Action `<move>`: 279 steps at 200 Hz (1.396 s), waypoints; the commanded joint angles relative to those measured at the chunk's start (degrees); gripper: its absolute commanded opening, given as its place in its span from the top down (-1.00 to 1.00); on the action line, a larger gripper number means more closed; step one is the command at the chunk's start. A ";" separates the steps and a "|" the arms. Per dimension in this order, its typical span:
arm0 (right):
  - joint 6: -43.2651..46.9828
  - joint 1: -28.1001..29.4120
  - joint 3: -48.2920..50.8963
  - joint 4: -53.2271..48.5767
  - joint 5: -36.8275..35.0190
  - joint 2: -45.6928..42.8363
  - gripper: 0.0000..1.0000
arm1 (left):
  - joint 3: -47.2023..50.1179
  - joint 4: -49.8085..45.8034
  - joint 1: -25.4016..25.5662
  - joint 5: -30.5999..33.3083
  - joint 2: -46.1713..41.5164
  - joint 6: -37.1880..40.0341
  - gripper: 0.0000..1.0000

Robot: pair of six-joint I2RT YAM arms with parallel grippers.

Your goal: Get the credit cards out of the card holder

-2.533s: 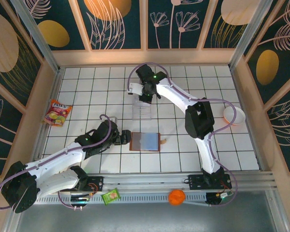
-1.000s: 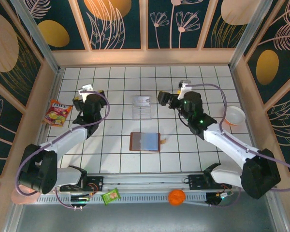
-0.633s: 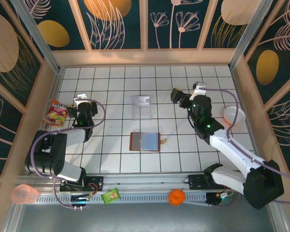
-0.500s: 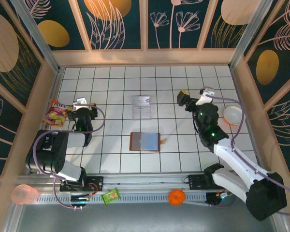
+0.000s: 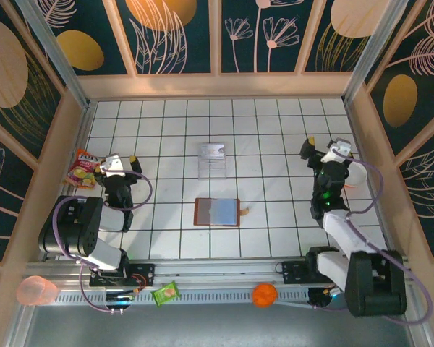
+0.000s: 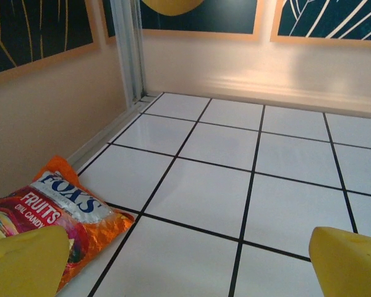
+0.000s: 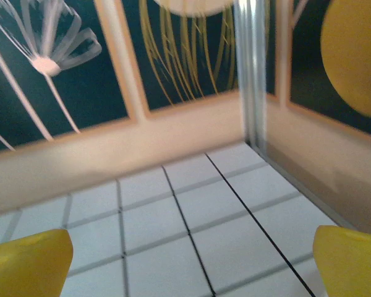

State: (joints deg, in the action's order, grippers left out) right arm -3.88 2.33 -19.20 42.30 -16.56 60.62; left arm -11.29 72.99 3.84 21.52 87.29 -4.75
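The card holder point(image 5: 217, 212) lies open and flat at the table's middle, a brown rim around a pale grey-blue lining, with its small clasp tab point(image 5: 244, 212) to the right. Behind it a pale grey-white credit card point(image 5: 212, 150) rests at the far end of a clear plastic tray point(image 5: 212, 166). My left gripper point(image 5: 118, 161) is folded back at the left, far from the holder, open, with yellow fingertips point(image 6: 25, 263) wide apart over bare tile. My right gripper point(image 5: 322, 148) is at the right, also open and empty, with its fingertips point(image 7: 352, 260) wide apart.
An orange snack bag point(image 5: 82, 168) point(image 6: 55, 210) lies by the left wall, just left of my left gripper. A white bowl point(image 5: 353, 173) sits behind the right arm. An orange cup point(image 5: 32, 289), a green packet point(image 5: 166, 293) and an orange ball point(image 5: 264, 295) lie along the near rail.
Both arms have drawn back from the middle, the left toward the left wall and the right toward the right wall. The card holder and tray have not moved.
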 commanded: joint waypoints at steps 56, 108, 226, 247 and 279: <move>-0.32 -4.35 6.48 27.69 8.63 22.93 -0.99 | -0.82 2.95 -0.42 0.55 -0.16 -1.23 -0.98; 1.34 -2.32 8.13 36.67 5.92 29.13 -0.99 | -1.28 2.35 -0.51 0.49 0.11 -1.57 -0.98; 1.42 -2.28 8.23 37.22 5.83 29.28 -0.99 | -0.91 2.75 -0.58 0.21 -0.14 -1.40 -0.98; 1.42 -2.28 8.22 37.26 5.92 29.21 -0.99 | -0.93 2.77 -0.58 0.25 -0.13 -1.40 -0.98; 1.37 -2.26 8.27 37.28 5.89 29.26 -0.99 | -0.95 2.77 -0.59 0.21 -0.18 -1.40 -0.98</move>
State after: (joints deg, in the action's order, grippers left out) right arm -3.27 -0.21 -11.07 76.77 -9.17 89.86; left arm -11.57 73.47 3.68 21.63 87.29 -5.19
